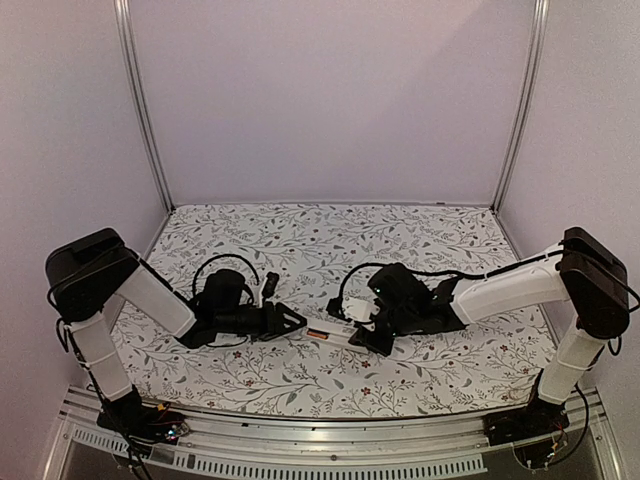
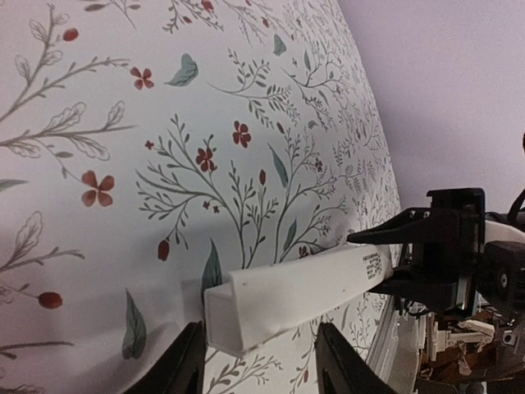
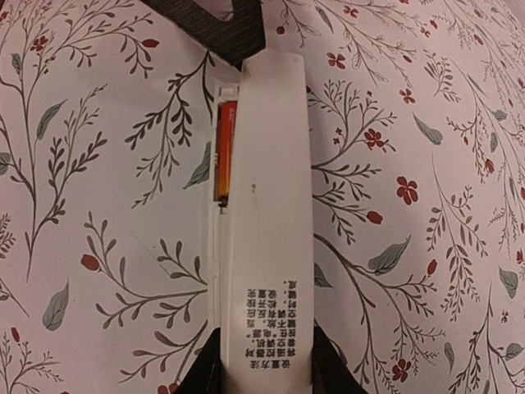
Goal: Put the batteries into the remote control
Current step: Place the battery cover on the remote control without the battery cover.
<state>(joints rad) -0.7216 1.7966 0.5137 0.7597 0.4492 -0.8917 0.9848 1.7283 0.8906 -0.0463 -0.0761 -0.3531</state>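
Note:
The white remote control [image 1: 338, 337] lies along the flowered table between both arms. My right gripper [image 1: 357, 336] is shut on its printed end, with the fingers [image 3: 205, 369] pressed against both sides of the remote control [image 3: 271, 205]. An orange-red battery [image 3: 223, 152] sits in the open recess near the far end and shows as an orange strip [image 1: 318, 333] from above. My left gripper [image 2: 262, 365] is open. Its fingers [image 2: 184, 361] flank the square end of the remote control [image 2: 303, 287], with a narrow gap on each side.
A small black object [image 1: 272, 283] is mounted on the left gripper, beside a looped black cable [image 1: 225, 265]. Pale walls and metal posts [image 1: 145, 110] close in the back and sides. A metal rail [image 1: 330, 450] runs along the near edge.

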